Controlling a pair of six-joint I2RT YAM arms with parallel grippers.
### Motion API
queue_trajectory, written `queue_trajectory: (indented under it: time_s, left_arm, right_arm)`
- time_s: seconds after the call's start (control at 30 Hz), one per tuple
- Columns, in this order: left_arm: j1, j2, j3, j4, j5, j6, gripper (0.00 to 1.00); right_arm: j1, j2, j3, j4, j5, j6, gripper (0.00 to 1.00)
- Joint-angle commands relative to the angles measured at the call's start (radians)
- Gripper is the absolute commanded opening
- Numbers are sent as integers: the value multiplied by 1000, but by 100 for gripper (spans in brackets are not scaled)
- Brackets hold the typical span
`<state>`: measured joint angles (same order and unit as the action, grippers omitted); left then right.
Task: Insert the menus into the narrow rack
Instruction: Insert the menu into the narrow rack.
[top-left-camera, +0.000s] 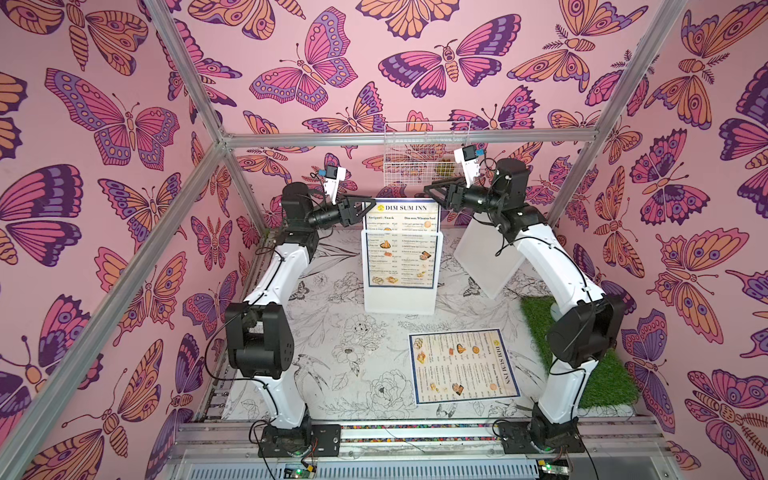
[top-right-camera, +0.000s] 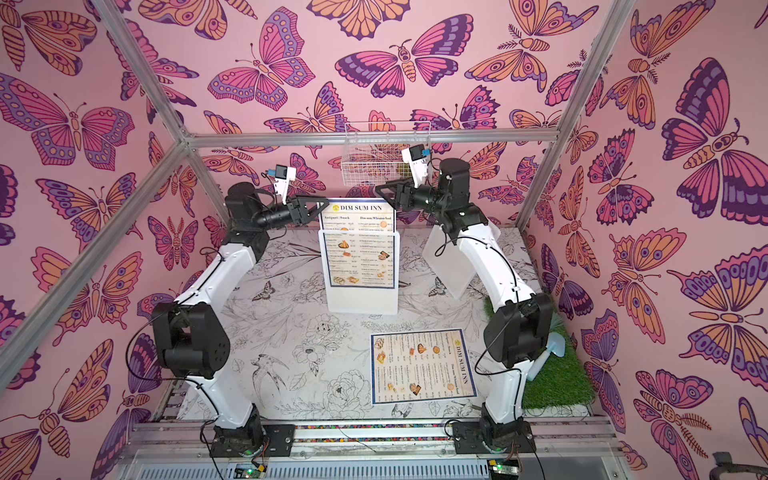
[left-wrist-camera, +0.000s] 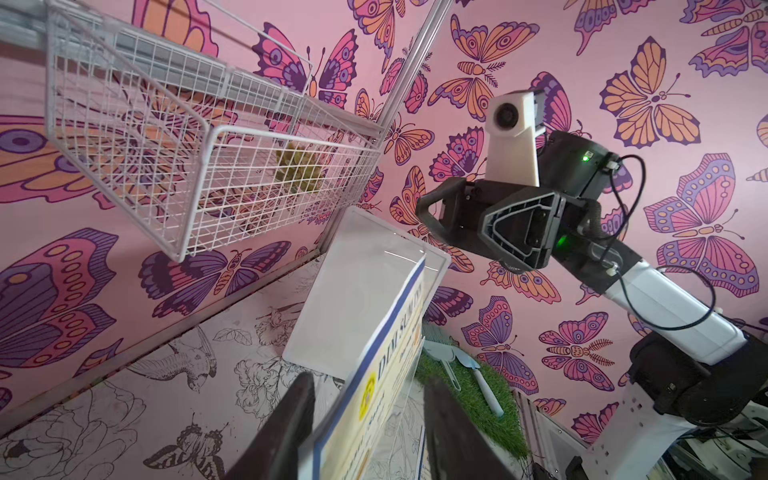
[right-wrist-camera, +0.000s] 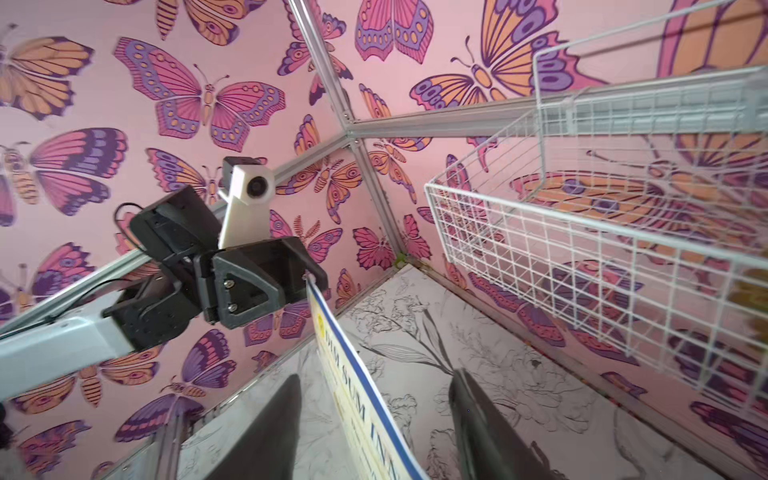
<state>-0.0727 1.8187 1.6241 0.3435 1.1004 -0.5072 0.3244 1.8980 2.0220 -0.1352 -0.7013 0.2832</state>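
One upright menu (top-left-camera: 401, 249) sits in clear rack (top-left-camera: 399, 301), middle of worktop (top-left-camera: 332, 332) toward back edge; second menu (top-left-camera: 463, 368) flat near front-right corner. Left gripper (top-left-camera: 371, 204) straddles upright sheet's top corner, grip untellable. Right gripper (top-left-camera: 429, 190) at opposite corner, fingers released.

The upright menu (top-left-camera: 401, 220) shows its lower part only through the frosted front of the rack (top-left-camera: 399, 299), and its price lines, like those on the flat menu (top-left-camera: 463, 368) near the front edge of the table (top-left-camera: 332, 395), are too small to read. In the left wrist view the left gripper (left-wrist-camera: 368, 378) has blurred fingers (left-wrist-camera: 286, 424) cut by the picture's edge, so I cannot tell whether they press the sheet. A greenish lump (left-wrist-camera: 297, 168) in the wire basket (left-wrist-camera: 124, 124) is blurred, and the right arm (top-right-camera: 515, 324) half hides a pale blue tool (top-right-camera: 556, 345) on the grass mat (top-right-camera: 557, 386).
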Motion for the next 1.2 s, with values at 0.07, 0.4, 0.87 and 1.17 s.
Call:
queue_trajectory:
  time_s: [0.07, 0.4, 0.87, 1.17]
  left_arm:
    - [-2, 8, 20, 17, 33, -8, 45]
    - [-3, -20, -31, 17, 17, 4, 45]
    - [-3, -48, -64, -3, 15, 20, 45]
    - [-6, -50, -73, -3, 17, 18, 45]
  right_arm:
    - [87, 6, 180, -320, 324, -116, 56]
    - [215, 161, 475, -564, 571, -113, 48]
    - [263, 319, 632, -567, 591, -53, 45]
    - [270, 243, 518, -581, 580, -78, 44]
